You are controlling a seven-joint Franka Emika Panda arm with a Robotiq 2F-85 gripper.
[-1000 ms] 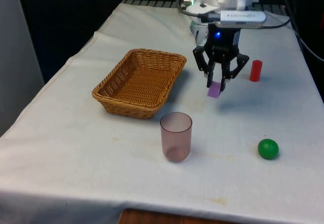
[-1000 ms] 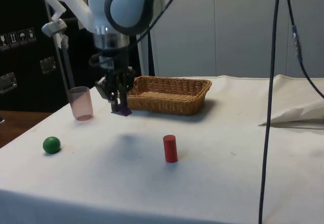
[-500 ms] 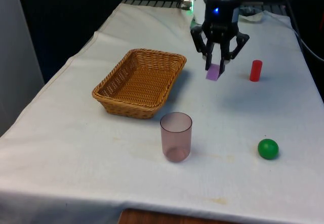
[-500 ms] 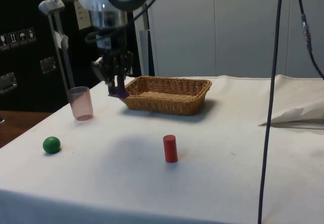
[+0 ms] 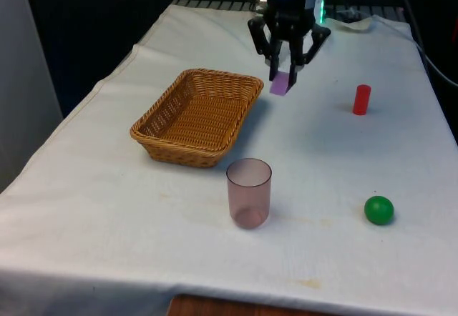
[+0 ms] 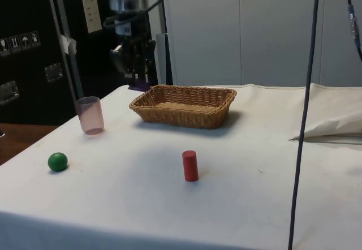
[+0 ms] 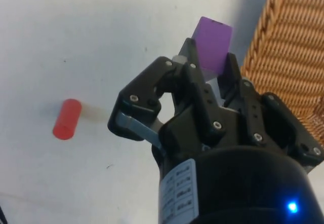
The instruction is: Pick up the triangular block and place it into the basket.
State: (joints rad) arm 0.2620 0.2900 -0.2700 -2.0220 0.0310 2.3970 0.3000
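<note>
Wrist view: purple block (image 7: 213, 49) between end effector (image 7: 210, 67) fingers

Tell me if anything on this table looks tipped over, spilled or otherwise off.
Nothing stands out. The basket, cup and red cylinder stand upright on the cloth, and the green ball rests apart. The gripper holds the purple block in the air beside the basket.
</note>
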